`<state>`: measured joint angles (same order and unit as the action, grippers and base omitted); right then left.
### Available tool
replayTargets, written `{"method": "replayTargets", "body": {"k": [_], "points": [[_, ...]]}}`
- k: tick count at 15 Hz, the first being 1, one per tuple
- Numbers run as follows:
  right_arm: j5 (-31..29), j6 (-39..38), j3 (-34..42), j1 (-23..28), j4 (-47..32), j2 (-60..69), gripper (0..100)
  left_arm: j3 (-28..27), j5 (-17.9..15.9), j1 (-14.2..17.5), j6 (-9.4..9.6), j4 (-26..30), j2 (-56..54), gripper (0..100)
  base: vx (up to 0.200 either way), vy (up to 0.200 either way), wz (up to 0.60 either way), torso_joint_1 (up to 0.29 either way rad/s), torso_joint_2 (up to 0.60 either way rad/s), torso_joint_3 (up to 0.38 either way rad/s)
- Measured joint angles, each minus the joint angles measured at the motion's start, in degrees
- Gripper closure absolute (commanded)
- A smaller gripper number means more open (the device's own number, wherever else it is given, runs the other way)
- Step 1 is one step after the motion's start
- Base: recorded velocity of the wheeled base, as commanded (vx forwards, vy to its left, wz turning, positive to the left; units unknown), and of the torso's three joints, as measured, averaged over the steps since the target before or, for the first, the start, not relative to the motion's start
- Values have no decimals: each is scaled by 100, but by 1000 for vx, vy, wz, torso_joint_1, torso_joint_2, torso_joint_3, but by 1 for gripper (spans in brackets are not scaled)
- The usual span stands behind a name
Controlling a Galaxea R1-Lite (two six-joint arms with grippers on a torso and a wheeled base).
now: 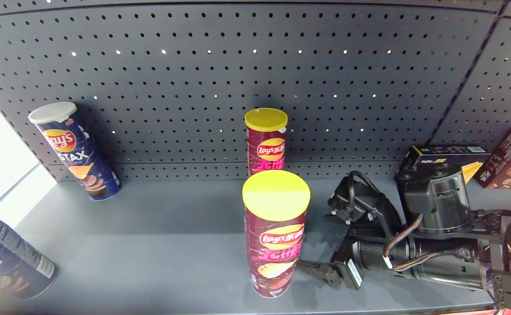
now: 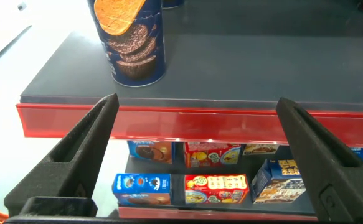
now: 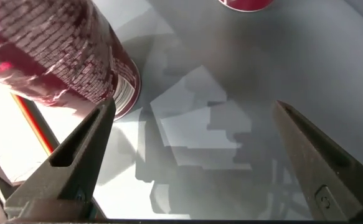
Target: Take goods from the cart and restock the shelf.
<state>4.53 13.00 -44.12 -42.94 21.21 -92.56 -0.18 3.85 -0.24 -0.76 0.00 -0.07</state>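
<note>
Two maroon chip cans with yellow lids stand upright on the grey shelf (image 1: 159,245): the front can (image 1: 275,234) near the shelf edge, the back can (image 1: 266,142) against the pegboard. My right gripper (image 1: 315,267) lies low, just right of the front can's base, and is open. In the right wrist view the front can (image 3: 63,56) stands just beyond one finger of the right gripper (image 3: 193,109), with bare shelf between the fingers. My left gripper (image 2: 197,102) is open in front of the red shelf edge (image 2: 169,121), below a blue can (image 2: 131,40).
A blue chip can (image 1: 76,151) stands at the back left, and another blue can (image 1: 5,258) stands at the front left corner. Dark snack boxes (image 1: 450,159) lie at the back right. Small boxes (image 2: 209,186) fill the lower shelf. Free room lies between the blue and maroon cans.
</note>
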Motion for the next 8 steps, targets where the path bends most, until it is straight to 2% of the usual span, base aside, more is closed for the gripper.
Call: {"method": "replayTargets", "body": {"k": [8], "points": [[-2, 0, -11, -22, 5, -16, 0, 0, 0, 0, 0, 0, 0, 0, 0, 0, 0, 0, 0, 0]]}}
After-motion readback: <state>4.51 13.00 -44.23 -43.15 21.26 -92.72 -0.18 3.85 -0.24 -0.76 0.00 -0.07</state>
